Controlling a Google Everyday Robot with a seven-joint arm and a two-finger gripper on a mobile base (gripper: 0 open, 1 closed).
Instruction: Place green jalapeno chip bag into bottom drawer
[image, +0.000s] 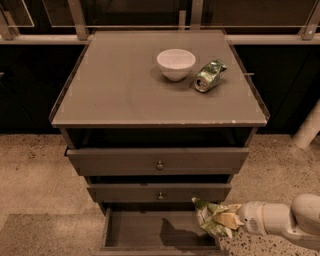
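The end effector (226, 220) sits at the near right of the scene, at the tip of a white arm (280, 221) that reaches in from the right edge. It is closed on the green jalapeno chip bag (208, 218), gripping the bag's right end, so the crumpled foil sticks out to the left of the fingers. The bag hangs over the right side of the bottom drawer (135, 231), above its right wall, and does not lie on the drawer floor. A dark shadow falls on the floor of the drawer just left of the bag.

The bottom drawer is pulled out toward the near side, and what shows of its inside is bare. Above it the middle drawer (130, 192) and the top drawer (115, 161) each carry a small round knob at the centre of the front; both stand out a little from the cabinet body.

On the cabinet's surface (115, 90), far from the end effector, a white bowl (176, 63) stands upright. A dented green can (209, 76) lies on its side just right of the bowl. The floor around the cabinet is speckled (30, 170).
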